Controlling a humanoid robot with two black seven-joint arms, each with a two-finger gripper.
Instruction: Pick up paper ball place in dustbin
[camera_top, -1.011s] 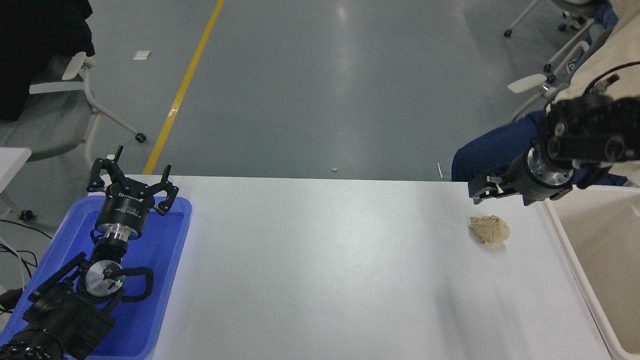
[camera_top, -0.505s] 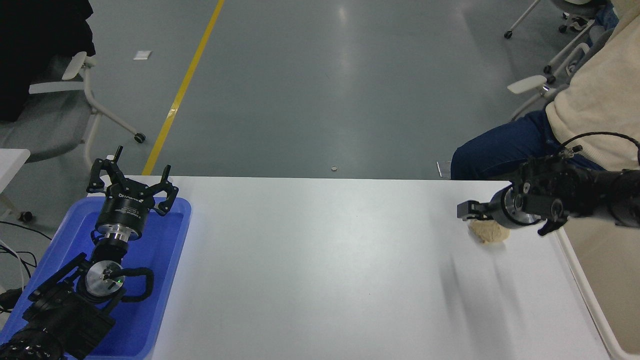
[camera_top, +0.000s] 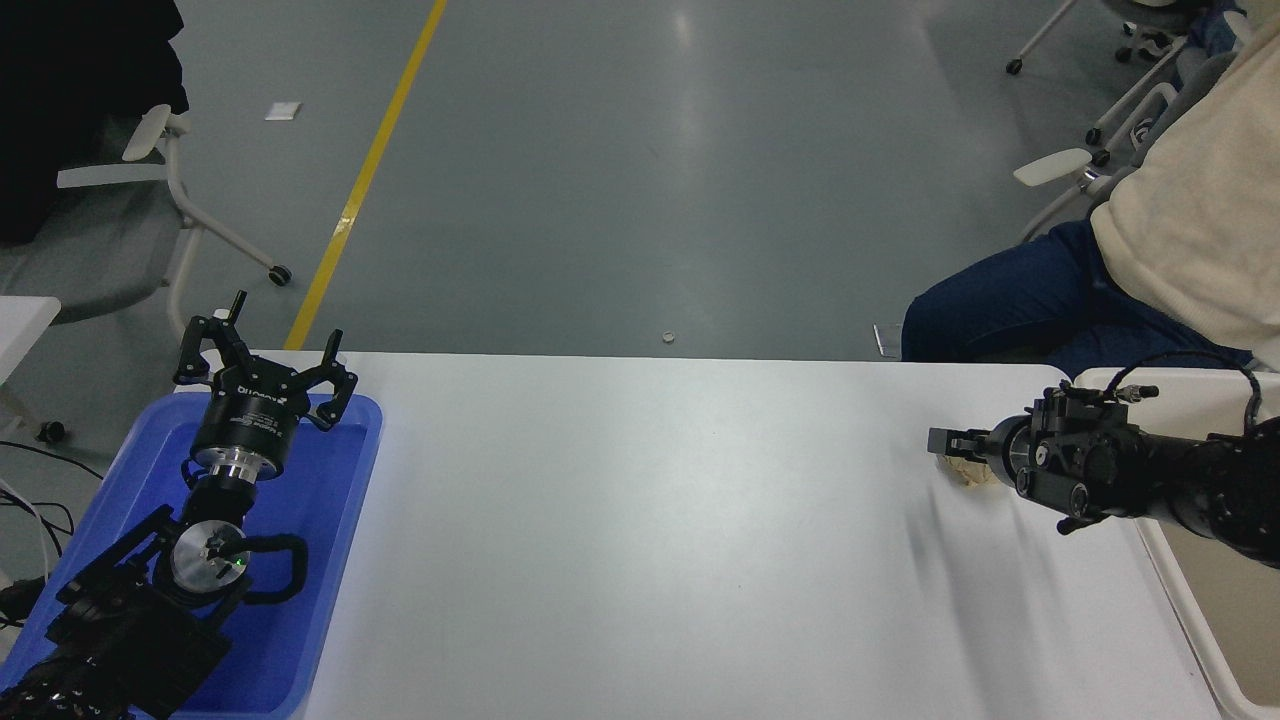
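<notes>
The tan paper ball (camera_top: 962, 474) lies on the white table (camera_top: 640, 520) near its right end, mostly hidden behind my right gripper (camera_top: 942, 442). Only a wrinkled edge of the ball shows below the gripper. My right gripper lies low and tilted steeply down, pointing left, right at the ball. I cannot see whether it grips the ball. The cream dustbin (camera_top: 1185, 600) stands at the table's right edge, its rim running behind my right arm. My left gripper (camera_top: 262, 372) is open and empty, parked at the lower left.
A bright blue tray (camera_top: 330, 520) sits under the left arm at the table's left end. A seated person in a cream top and blue trousers (camera_top: 1010, 300) is at the far right, close to the dustbin. Office chairs stand on the floor beyond.
My right arm has come down from above the dustbin's corner to table height. The gripper now sits at the paper ball and covers most of it. The left arm has not moved.
</notes>
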